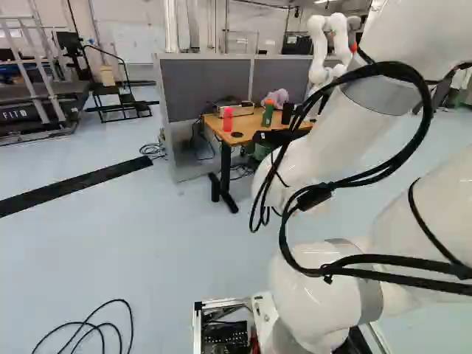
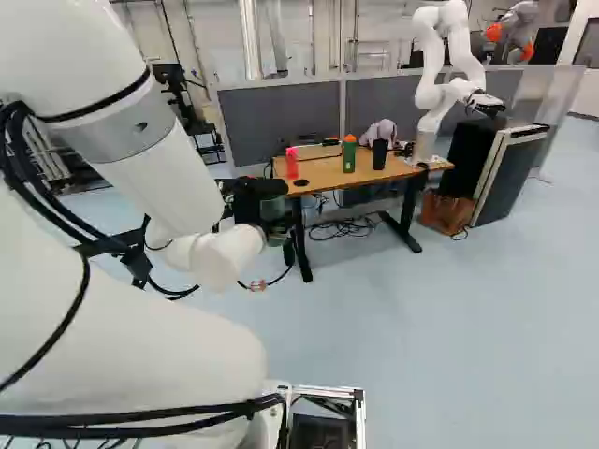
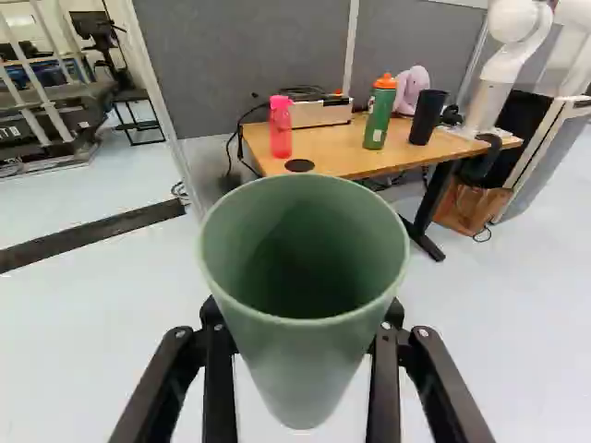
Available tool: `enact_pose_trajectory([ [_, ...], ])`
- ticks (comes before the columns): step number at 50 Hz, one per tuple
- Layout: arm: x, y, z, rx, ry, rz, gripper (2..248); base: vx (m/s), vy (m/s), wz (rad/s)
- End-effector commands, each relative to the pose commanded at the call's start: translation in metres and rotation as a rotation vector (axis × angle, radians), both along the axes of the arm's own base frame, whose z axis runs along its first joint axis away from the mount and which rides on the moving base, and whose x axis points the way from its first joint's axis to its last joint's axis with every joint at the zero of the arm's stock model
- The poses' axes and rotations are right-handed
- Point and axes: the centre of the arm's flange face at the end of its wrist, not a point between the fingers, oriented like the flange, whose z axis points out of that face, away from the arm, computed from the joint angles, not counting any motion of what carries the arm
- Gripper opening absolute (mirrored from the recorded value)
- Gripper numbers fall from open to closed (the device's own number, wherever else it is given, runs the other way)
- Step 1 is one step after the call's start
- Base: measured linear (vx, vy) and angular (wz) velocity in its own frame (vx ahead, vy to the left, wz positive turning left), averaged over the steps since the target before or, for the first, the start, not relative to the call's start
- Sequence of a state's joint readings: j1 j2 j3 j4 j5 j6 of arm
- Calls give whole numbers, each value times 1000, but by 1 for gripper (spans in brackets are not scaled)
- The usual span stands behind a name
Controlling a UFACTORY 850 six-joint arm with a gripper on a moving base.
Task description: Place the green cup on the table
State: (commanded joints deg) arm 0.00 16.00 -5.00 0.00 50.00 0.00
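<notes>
So your table (image 2: 323, 174) sits at upper middle in the right base view. Left of centre there, your pincer (image 2: 277, 213) is spread about cup-wide, clamped on the green cup (image 3: 300, 360) from both sides, so the cup's off the table. Green bottle (image 2: 349, 156) and smaller pink bottle (image 2: 292, 165) are standing on top.

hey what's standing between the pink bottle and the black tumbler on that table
The green bottle, with a boxy device and a lilac object farther back, as the wrist view shows.
</notes>
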Motion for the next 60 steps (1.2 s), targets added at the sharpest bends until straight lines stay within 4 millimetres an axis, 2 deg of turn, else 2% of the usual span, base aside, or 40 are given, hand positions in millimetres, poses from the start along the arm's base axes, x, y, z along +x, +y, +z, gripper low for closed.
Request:
enact_pose_trajectory([
  [40, 0, 0, 0, 0, 0, 0, 124, 6, 0, 2],
  [60, 0, 0, 0, 0, 0, 0, 124, 251, -92, 11],
])
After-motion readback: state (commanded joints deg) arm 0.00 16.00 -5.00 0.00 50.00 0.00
